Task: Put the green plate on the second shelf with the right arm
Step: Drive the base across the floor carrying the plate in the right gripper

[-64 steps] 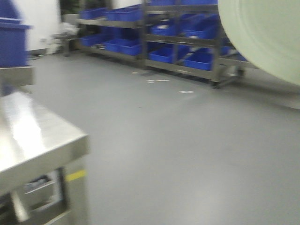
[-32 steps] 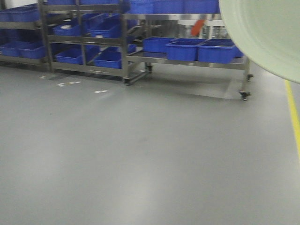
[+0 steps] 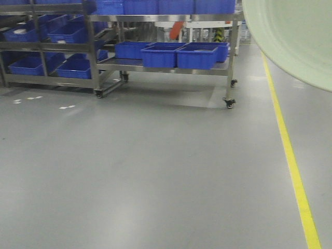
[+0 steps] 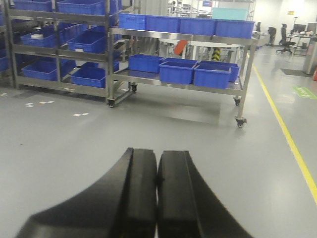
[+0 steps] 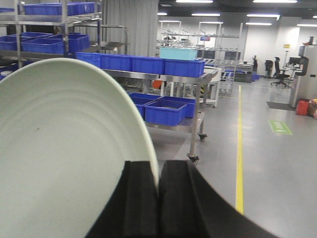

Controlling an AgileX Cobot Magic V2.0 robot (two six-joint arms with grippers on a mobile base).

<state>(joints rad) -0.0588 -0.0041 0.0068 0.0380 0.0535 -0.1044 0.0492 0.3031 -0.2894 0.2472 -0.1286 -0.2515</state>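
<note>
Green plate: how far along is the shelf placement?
Done: the green plate is picked up, its rim clamped in the shut right tool. In hand: it is held aloft, open floor between it and the steel racks. Left: reach a rack and set it on the second shelf. The left tool is shut, empty.

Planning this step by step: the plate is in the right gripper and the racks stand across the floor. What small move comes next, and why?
Probably drive the base closer to the shelving. The right gripper is shut on the rim of the green plate, but open floor lies between the robot and the racks, so no shelf looks within reach yet.
</note>
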